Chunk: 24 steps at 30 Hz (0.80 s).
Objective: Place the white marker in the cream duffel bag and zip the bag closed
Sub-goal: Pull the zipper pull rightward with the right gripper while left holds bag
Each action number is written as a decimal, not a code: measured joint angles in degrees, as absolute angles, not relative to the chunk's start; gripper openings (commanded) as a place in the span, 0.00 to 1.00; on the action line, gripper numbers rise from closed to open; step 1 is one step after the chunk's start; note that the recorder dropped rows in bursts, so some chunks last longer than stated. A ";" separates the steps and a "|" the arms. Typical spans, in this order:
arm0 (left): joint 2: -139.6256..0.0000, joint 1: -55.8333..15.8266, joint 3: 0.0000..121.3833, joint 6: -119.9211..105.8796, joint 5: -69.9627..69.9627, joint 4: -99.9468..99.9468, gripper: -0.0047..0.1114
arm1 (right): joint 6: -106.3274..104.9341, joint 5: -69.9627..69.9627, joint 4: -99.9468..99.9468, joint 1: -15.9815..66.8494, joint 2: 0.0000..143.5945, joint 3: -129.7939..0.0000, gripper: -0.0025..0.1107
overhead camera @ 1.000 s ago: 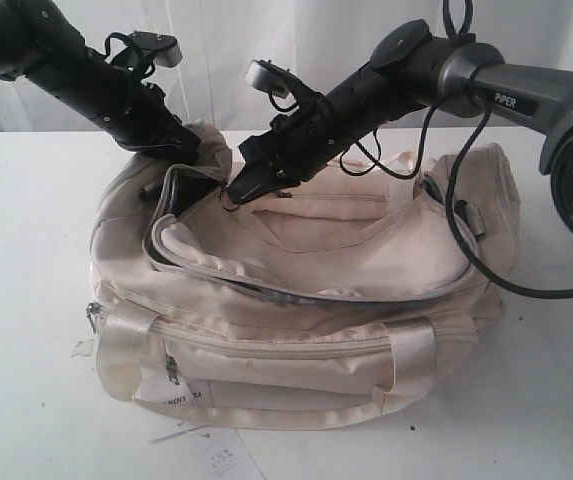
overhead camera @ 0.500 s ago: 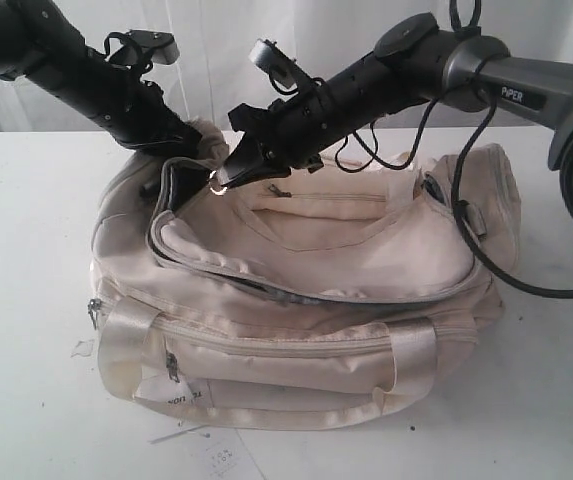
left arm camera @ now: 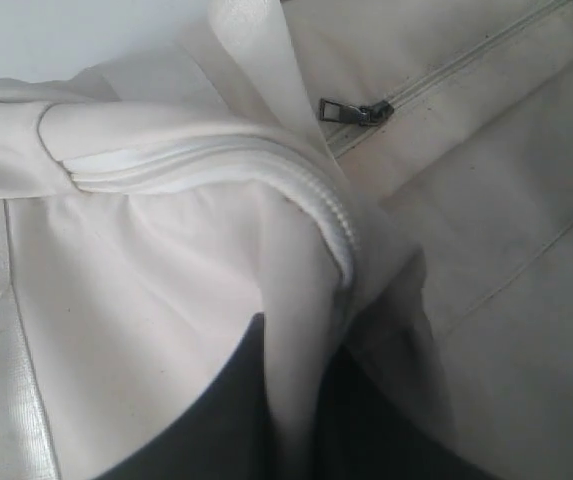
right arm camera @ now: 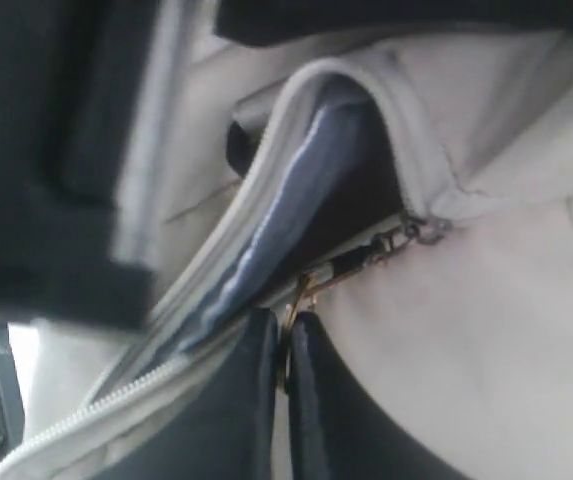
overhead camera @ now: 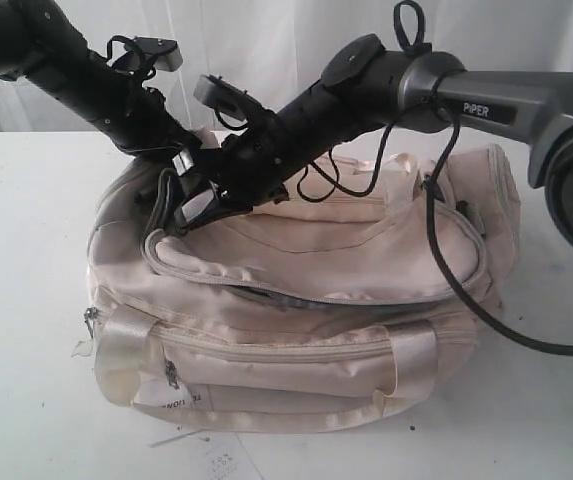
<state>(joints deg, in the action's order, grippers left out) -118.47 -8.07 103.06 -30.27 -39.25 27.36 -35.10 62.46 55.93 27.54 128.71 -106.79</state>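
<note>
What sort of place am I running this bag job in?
Probably a lab or test bench, not a home: a white tabletop, a white curtain backdrop, and a PiPER-labelled robot arm over the cream duffel bag.

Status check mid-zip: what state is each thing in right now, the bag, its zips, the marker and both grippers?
cream duffel bag: lying on the table, top flap down.
main zipper: gap open at the slider, dark lining showing.
zipper pull: pinched and drawn taut.
right gripper: shut on the zipper pull.
left gripper: shut on the bag's end fabric.
front pocket zipper: closed.
white marker: not visible in any view.
</note>
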 measured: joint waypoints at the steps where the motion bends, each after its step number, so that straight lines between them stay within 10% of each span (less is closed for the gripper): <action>1: -118.47 -8.07 103.06 -30.27 -39.37 27.36 0.04 | -35.10 62.33 55.80 27.70 128.48 -106.79 0.02; 15: -118.47 -6.99 103.06 -27.67 -39.15 29.06 0.07 | -27.57 61.65 40.81 28.27 121.15 -106.79 0.02; 24: -117.42 -6.07 103.06 -32.56 -41.17 30.82 0.63 | -27.57 64.22 40.46 28.59 121.15 -106.79 0.02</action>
